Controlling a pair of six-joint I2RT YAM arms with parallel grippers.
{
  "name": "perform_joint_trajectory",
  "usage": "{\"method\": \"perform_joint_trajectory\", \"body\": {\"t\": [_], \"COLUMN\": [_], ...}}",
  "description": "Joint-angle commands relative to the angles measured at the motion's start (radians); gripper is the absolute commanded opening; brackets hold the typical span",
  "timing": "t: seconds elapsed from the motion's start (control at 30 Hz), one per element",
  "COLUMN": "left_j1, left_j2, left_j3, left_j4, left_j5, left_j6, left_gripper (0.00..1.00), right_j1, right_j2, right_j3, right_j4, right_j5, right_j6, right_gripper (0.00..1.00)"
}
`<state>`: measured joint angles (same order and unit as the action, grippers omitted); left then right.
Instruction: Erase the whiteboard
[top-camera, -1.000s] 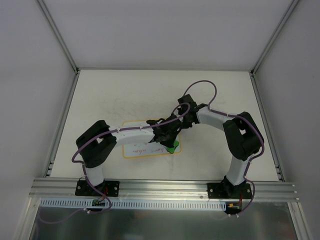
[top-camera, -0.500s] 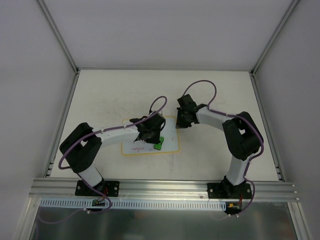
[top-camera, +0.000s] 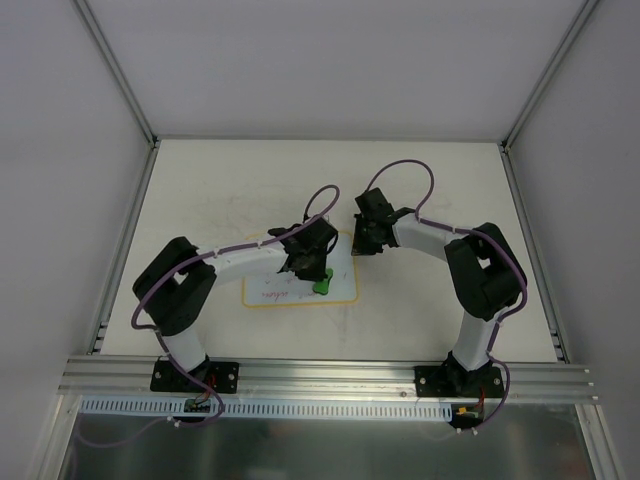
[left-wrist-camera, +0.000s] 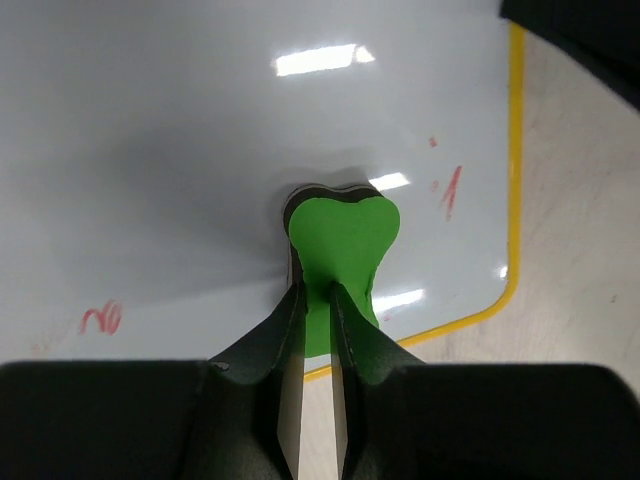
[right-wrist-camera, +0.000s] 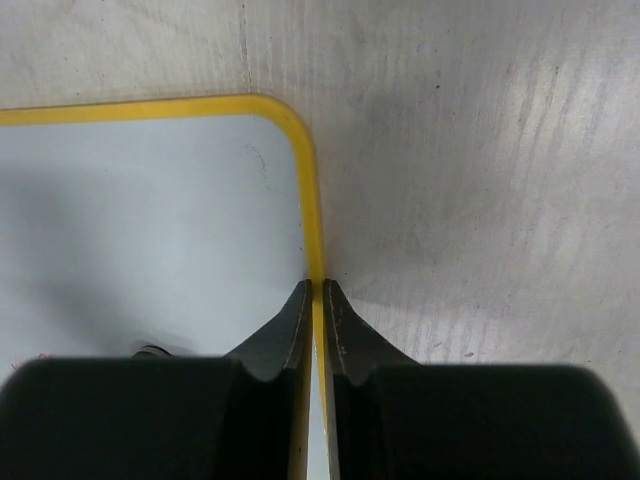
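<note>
Two arms meet over the whiteboard (top-camera: 345, 272), which lies flat on the tabletop (top-camera: 230, 180) between them. Red handwriting (top-camera: 278, 295) runs along the board's near left part, and the left wrist view shows two more red marks (left-wrist-camera: 100, 318) on its white face. Just over the board's near right part, the left gripper (left-wrist-camera: 318, 290) is clenched on the narrow waist of a green bone-shaped eraser (left-wrist-camera: 343, 235). The eraser's flat dark underside is down onto the board's surface, a little inside the yellow rim (left-wrist-camera: 515, 150). Farther back, at the board's right edge just short of its far right corner, the right gripper (right-wrist-camera: 317, 288) has its fingers squeezed almost together, holding nothing. Its tips sit right at the yellow rim, one on the board side and one on the tabletop side.
</note>
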<state>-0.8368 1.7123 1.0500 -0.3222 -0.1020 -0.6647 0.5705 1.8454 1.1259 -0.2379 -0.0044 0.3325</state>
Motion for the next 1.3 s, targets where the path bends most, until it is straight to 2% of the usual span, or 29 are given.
{"method": "perform_joint_trajectory", "body": {"t": [0.0, 0.33, 0.53, 0.8, 1.07, 1.27], "left_j1": [-0.016, -0.041, -0.056, -0.038, -0.027, 0.010], "left_j2": [0.075, 0.224, 0.271, 0.179, 0.092, 0.049], "left_j3": [0.086, 0.243, 0.251, 0.113, 0.079, 0.033], "left_j4": [-0.020, -0.020, -0.020, -0.046, -0.185, -0.225], "left_j5": [0.045, 0.093, 0.099, -0.002, -0.168, -0.186], "left_j6": [0.005, -0.036, -0.065, -0.098, -0.066, -0.052], "left_gripper": [0.00, 0.00, 0.00, 0.00, 0.00, 0.00], "right_j1": [-0.008, -0.008, -0.006, -0.008, -0.012, -0.017], "right_j2": [0.069, 0.075, 0.075, 0.077, 0.081, 0.080], "right_j3": [-0.051, -0.054, -0.055, -0.058, -0.058, -0.064], "right_j4": [-0.095, -0.097, -0.097, -0.095, -0.097, -0.095], "right_j5": [0.067, 0.061, 0.061, 0.064, 0.064, 0.063], "right_j6": [-0.009, 0.000, 0.005, 0.008, 0.011, 0.014], "right_gripper": [0.07, 0.08, 0.08, 0.08, 0.08, 0.08]}}
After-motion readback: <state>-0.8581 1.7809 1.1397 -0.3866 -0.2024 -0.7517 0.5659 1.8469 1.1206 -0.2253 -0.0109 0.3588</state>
